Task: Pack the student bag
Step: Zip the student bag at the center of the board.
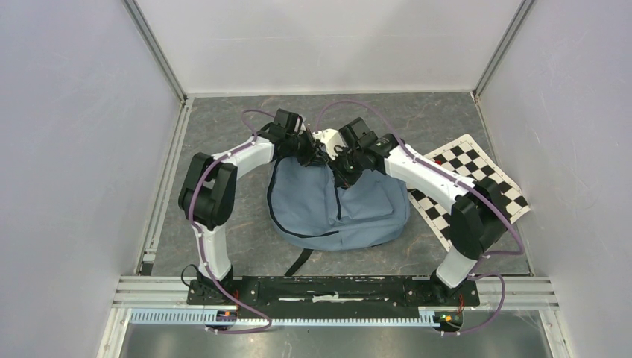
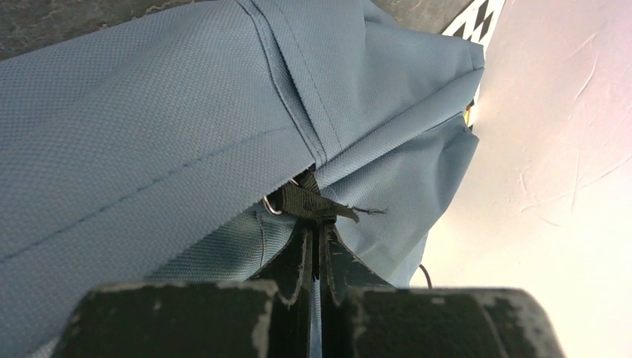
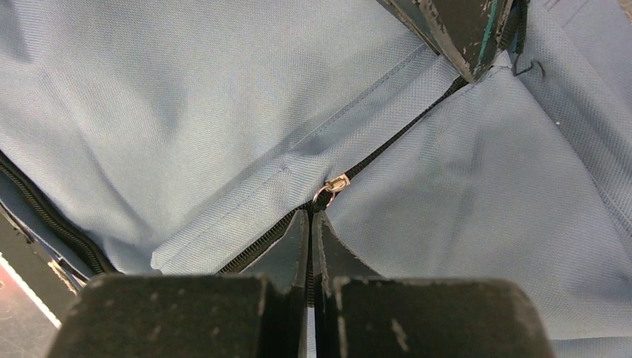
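Observation:
The student bag, a grey-blue backpack, lies flat in the middle of the table, and both grippers meet at its far end. My left gripper is shut on a frayed black fabric tab that hangs from a small metal ring on the student bag. My right gripper is shut on the zipper pull of a black zipper that runs nearly straight from the far end toward the near end of the student bag. In the top view the left gripper and the right gripper stand close together.
A black-and-white checkerboard lies on the table to the right of the bag, partly under the right arm. A black strap trails from the bag's near edge toward the arm bases. Enclosure walls stand on three sides.

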Tool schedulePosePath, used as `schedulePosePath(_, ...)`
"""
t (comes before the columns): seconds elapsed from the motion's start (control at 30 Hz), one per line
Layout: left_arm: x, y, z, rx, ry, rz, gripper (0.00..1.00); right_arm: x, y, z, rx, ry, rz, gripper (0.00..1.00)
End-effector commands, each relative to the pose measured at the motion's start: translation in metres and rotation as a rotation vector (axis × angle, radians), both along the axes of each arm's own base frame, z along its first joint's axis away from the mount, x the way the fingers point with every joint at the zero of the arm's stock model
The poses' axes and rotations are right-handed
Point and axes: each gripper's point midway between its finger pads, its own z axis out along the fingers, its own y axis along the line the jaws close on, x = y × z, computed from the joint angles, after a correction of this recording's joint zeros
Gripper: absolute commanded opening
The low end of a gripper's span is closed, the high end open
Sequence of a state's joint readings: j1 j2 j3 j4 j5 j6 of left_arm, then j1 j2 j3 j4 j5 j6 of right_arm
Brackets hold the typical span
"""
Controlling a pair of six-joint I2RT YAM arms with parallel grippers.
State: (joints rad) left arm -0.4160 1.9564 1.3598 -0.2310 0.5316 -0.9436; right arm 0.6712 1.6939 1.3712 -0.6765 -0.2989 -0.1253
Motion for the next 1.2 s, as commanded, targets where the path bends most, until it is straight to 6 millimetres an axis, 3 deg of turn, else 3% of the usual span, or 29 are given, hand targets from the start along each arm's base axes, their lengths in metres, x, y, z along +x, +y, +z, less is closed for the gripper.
schedulePosePath(0.0,0.064,0.026,0.066,0.022,-0.333,0.094,0.07,-0.069,-0.013,0.022,-0.006,0.236,0.020,0.00)
schedulePosePath(0.03,0.062,0.026,0.069,0.041,-0.345,0.065,0.14,-0.066,-0.016,0.020,-0.020,0.218,0.006,0.00)
schedulePosePath(0.13,0.049,0.028,0.076,0.148,-0.359,-0.012,0.53,-0.056,-0.019,0.014,-0.039,0.173,-0.027,0.00)
schedulePosePath(0.23,0.022,0.027,0.082,0.289,-0.388,-0.091,0.76,-0.051,-0.011,0.016,0.011,0.148,-0.048,0.00)
schedulePosePath(0.43,-0.033,0.024,0.058,0.351,-0.284,-0.116,0.87,-0.041,-0.009,0.020,0.027,0.104,-0.079,0.00)
schedulePosePath(0.57,-0.056,0.003,0.065,0.317,-0.300,-0.163,0.90,-0.040,-0.011,0.015,0.015,0.099,-0.078,0.00)
schedulePosePath(0.73,-0.068,0.006,0.053,0.341,-0.253,-0.150,0.90,-0.037,-0.013,0.016,0.018,0.074,-0.087,0.00)
schedulePosePath(0.83,-0.072,0.011,0.044,0.377,-0.230,-0.138,0.83,-0.038,-0.014,0.016,0.020,0.069,-0.091,0.00)
schedulePosePath(1.0,-0.077,0.016,0.037,0.424,-0.234,-0.153,0.56,-0.037,-0.016,0.015,0.013,0.059,-0.099,0.00)
schedulePosePath(1.17,-0.077,0.021,0.046,0.424,-0.265,-0.123,0.27,-0.040,-0.025,0.006,-0.017,0.056,-0.112,0.00)
